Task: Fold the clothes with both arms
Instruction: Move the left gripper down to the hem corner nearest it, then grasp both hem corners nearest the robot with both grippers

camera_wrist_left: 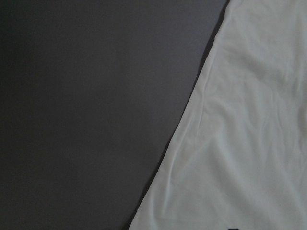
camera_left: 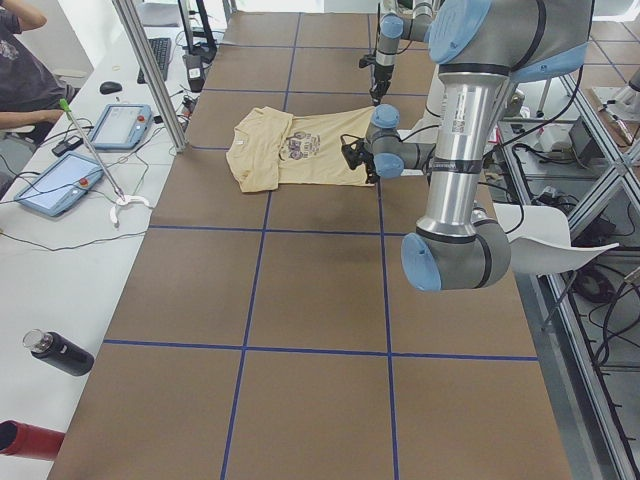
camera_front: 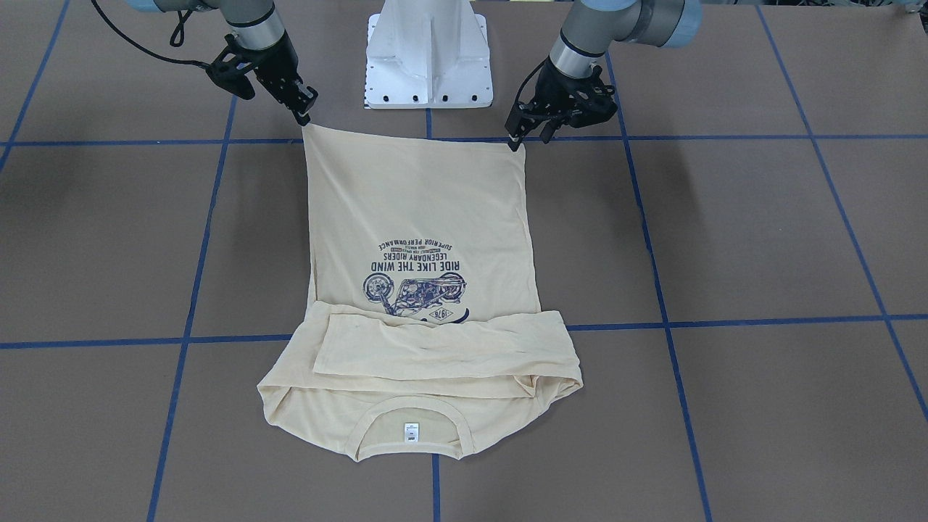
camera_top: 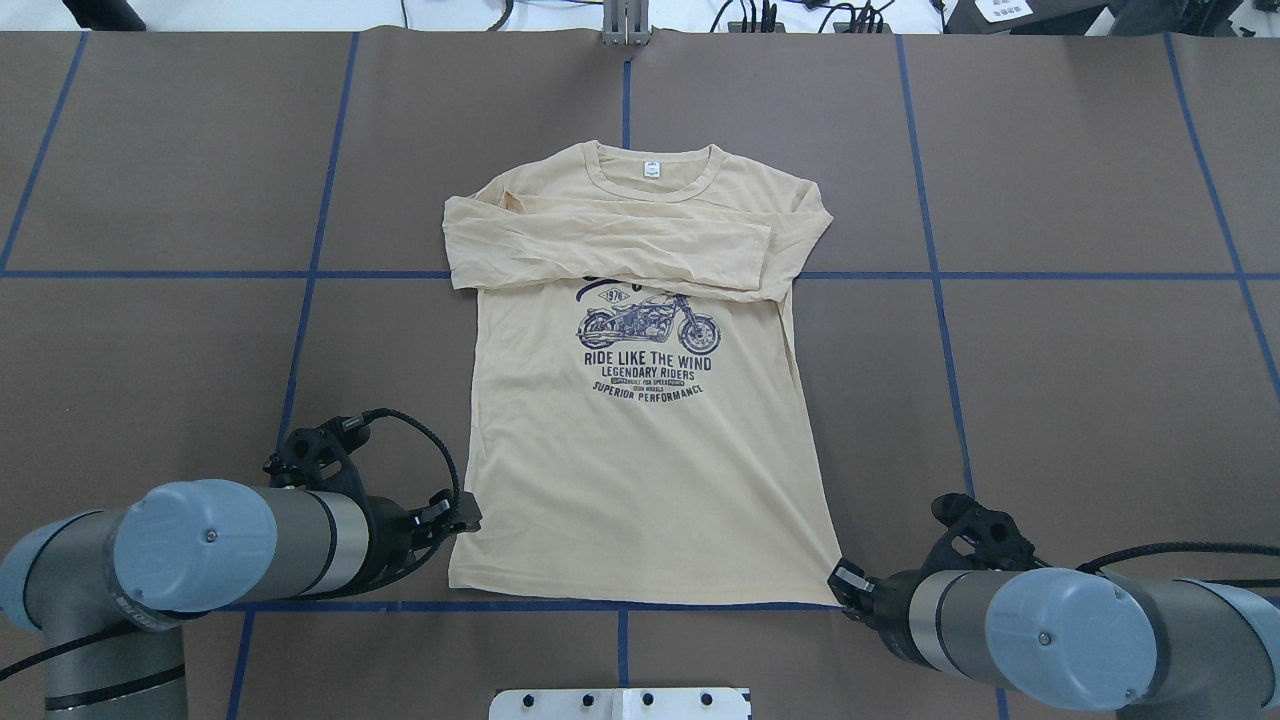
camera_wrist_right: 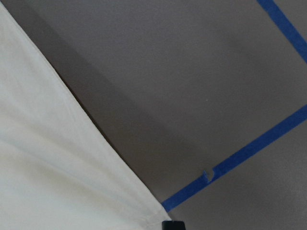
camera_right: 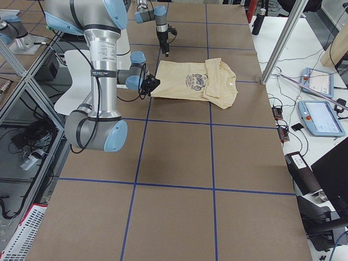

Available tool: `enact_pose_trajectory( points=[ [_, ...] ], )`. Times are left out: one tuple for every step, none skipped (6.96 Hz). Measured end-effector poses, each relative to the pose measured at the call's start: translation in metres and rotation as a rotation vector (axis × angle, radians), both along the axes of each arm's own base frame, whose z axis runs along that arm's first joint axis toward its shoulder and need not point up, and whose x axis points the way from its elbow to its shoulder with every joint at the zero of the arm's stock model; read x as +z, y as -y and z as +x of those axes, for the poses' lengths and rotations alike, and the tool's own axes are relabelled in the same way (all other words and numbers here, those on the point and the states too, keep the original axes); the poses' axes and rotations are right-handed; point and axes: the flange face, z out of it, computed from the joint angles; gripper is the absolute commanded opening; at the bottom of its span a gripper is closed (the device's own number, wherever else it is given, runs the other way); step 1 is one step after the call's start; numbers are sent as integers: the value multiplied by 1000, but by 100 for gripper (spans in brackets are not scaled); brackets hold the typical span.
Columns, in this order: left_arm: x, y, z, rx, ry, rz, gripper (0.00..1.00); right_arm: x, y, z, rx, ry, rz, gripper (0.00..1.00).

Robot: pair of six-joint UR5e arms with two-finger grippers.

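right jaws clenched on hem corner, left jaws open above the other; cream shirt (camera_front: 420, 210) flat, sleeves folded across chest.

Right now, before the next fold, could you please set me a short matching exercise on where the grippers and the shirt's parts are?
Things:
1. left gripper
2. right gripper
3. sleeves
4. neck label

Places:
A. folded across the chest, covering the top edge of the print
B. at the hem corner of the shirt on the robot's right
C. inside the collar, at the end far from the robot
D. by the hem corner on the robot's left

Pairs: 1-D, 2-B, 3-A, 4-C
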Motion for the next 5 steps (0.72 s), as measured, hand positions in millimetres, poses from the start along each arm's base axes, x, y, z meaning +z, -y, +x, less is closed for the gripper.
enact_pose_trajectory(
  points=[
    [2,-5,4,-3,2,-23,78,0,0,0,-1,1,0,0],
    [5,-8,9,-4,7,-35,77,-1,0,0,-1,2,-1,0],
    [6,-13,13,-3,10,-44,76,-1,0,0,-1,2,-1,0],
    [8,-19,20,3,15,-51,75,-1,0,0,-2,3,-1,0],
    [11,-23,26,9,22,-54,72,-1,0,0,-2,3,-1,0]
  ],
)
